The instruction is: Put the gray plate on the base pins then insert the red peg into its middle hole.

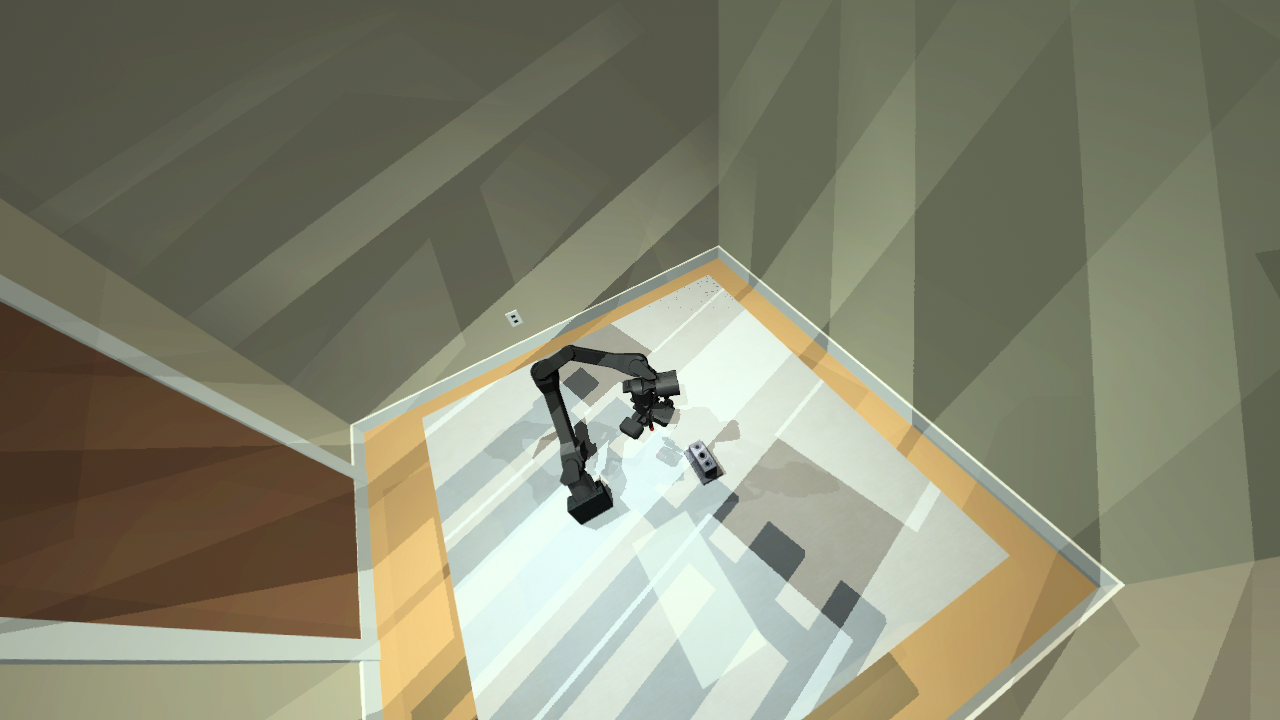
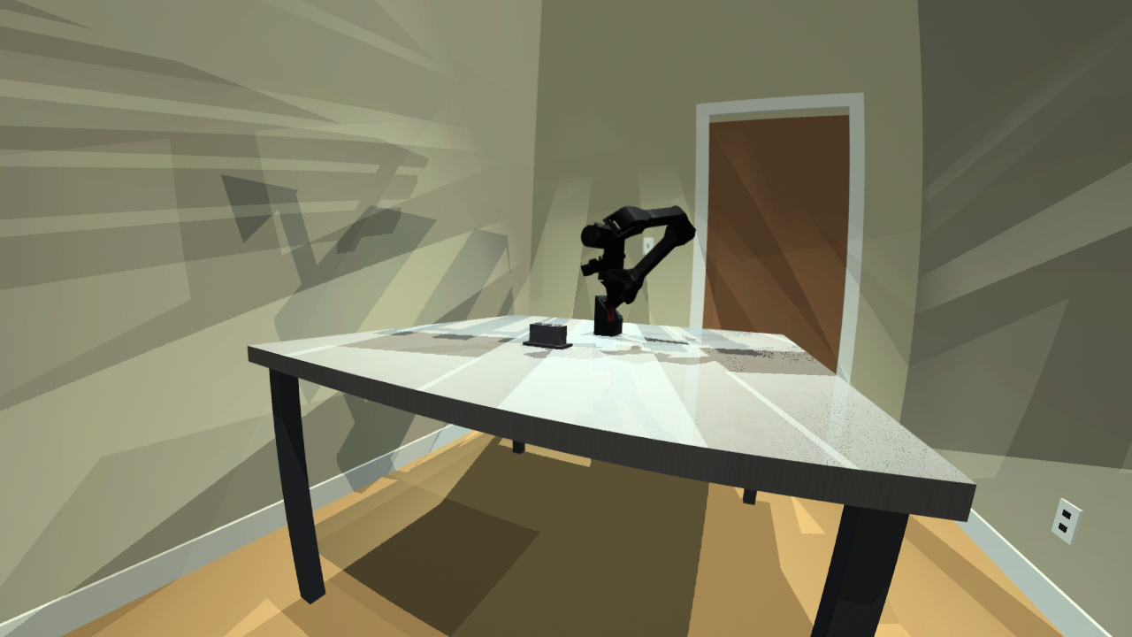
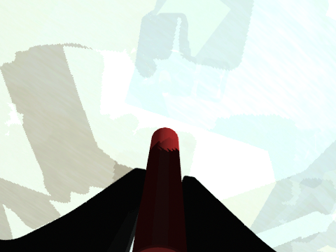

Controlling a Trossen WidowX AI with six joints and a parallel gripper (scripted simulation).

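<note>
My gripper [image 1: 650, 422] [image 2: 612, 303] [image 3: 162, 183] is shut on the red peg [image 1: 651, 428] [image 2: 611, 314] [image 3: 164, 140]. The peg hangs down between the fingers, its lower end clear of the tabletop, a short way to the side of the plate. The gray plate [image 1: 705, 459] [image 2: 547, 335] lies on the base, seemingly flat, with a row of three round spots on its top in the top view. The base [image 1: 712, 478] [image 2: 560, 346] shows as a thin dark flange beneath it. The pins and the inside of the middle hole cannot be made out. Plate and base are outside the wrist view.
The pale table [image 1: 850, 402] [image 2: 554, 427] carries the arm's black foot [image 1: 589, 504] [image 2: 608, 326] and the plate with its base. Hard-edged shadows and bright patches cross the tabletop. Walls and a brown door [image 2: 779, 213] stand beyond the table.
</note>
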